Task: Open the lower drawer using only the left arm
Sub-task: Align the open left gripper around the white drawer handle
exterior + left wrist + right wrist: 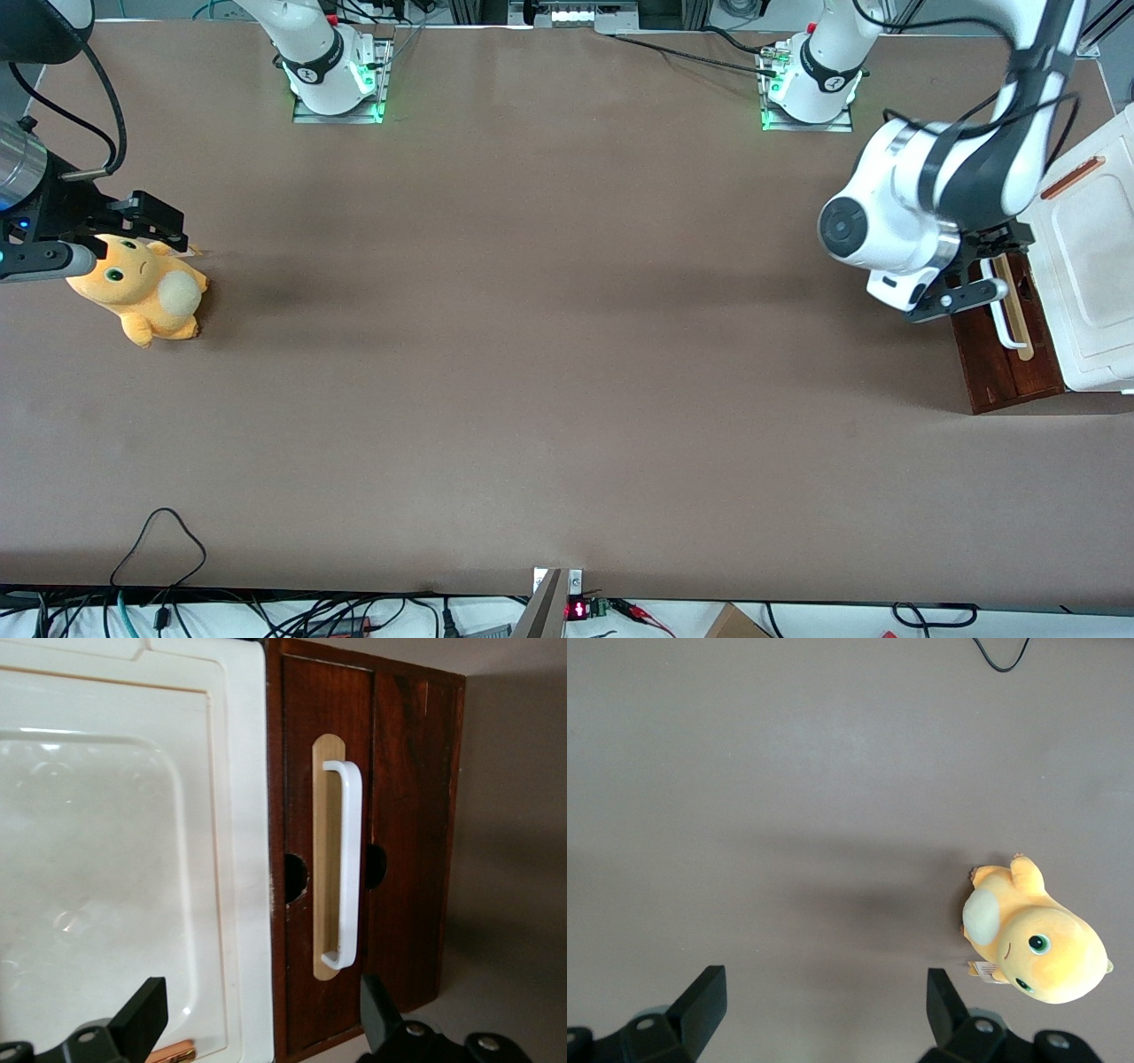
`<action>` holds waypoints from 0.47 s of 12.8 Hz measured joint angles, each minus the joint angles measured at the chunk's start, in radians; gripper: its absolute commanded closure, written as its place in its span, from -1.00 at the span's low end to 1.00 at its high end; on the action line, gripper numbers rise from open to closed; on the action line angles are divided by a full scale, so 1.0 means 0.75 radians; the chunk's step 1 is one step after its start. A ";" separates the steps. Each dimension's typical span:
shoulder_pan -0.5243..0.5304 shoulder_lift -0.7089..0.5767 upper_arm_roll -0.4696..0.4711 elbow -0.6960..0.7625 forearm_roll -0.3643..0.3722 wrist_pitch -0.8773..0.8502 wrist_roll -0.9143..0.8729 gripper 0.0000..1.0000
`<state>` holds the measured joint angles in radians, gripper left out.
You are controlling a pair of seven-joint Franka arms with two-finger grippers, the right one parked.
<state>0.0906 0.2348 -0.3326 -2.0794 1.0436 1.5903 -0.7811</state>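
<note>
The lower drawer [1010,359] stands at the working arm's end of the table, its dark red-brown front [412,842] showing beside the white cabinet top [115,859]. A white bar handle [347,859] lies on a pale wood strip down the middle of that front; it also shows in the front view as the handle [1005,321]. My left gripper [974,282] hangs above the drawer front, at the end of the handle farther from the front camera. The gripper [263,1020] is open, its black fingers [146,1017] straddling the edge where the white top meets the drawer front. Nothing is between them.
The white moulded cabinet top [1094,266] carries a small copper-coloured tab [1072,177]. An orange plush toy [142,288] lies on the brown table toward the parked arm's end. Cables run along the table edge nearest the front camera.
</note>
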 measured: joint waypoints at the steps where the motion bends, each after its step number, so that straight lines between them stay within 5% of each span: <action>1: 0.005 0.048 -0.005 -0.016 0.061 0.000 -0.045 -0.83; 6: 0.026 0.286 -0.009 -0.030 0.322 -0.106 -0.249 -0.80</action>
<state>0.1102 0.4494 -0.3393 -2.1018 1.2852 1.5110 -0.9680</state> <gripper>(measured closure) 0.097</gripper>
